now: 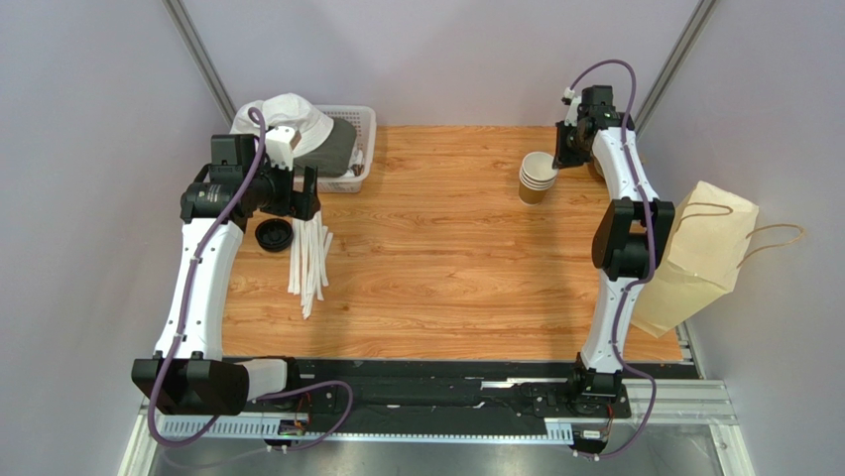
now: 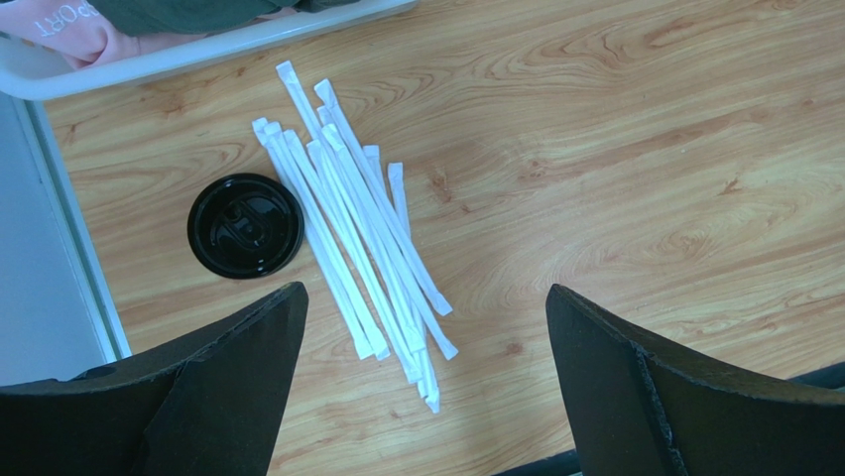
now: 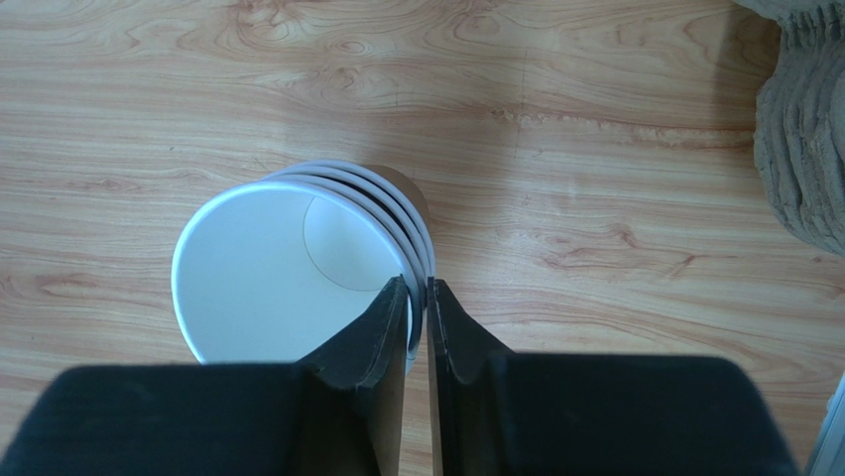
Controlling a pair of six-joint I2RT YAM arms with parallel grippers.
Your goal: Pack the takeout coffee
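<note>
**Clerk:** Entry one, your right jaws?

**Me:** Clenched on the rim of the top cup (image 3: pixel 258 268). One finger (image 3: pixel 372 337) is inside the mouth and the other outside the wall. I cannot tell how many rims lie in the pinch.

**Clerk:** Arm pose?

**Me:** My right arm runs up the right side of the table (image 1: pixel 436 258). The elbow is raised beside the paper bag (image 1: pixel 699 258) and the wrist turns left at the far end.

**Clerk:** The cup's place and heading?

**Me:** It is far right on the table, nested uppermost in a stack of cups (image 1: pixel 536 188). It stands upright with its mouth up and its long axis vertical. It has no lid on.

**Clerk:** Material?

**Me:** Paper, tan outside and smooth white inside, with a rolled round rim. A ridged grey pulp tray (image 3: pixel 803 129) lies near it, apart.

**Clerk:** Entry two, left jaws?

**Me:** Released, spread wide and holding nothing. My left arm reaches up the left edge, wrist facing down.

**Clerk:** Beneath them?

**Me:**
- Paper-wrapped straws (image 2: pixel 367 238), white and loosely bundled.
- A black plastic lid (image 2: pixel 245 225), round and flat, touching the bundle's edge.
- A white plastic basket (image 2: pixel 198 55), farther back.
- Wood-grain tabletop throughout.
</note>
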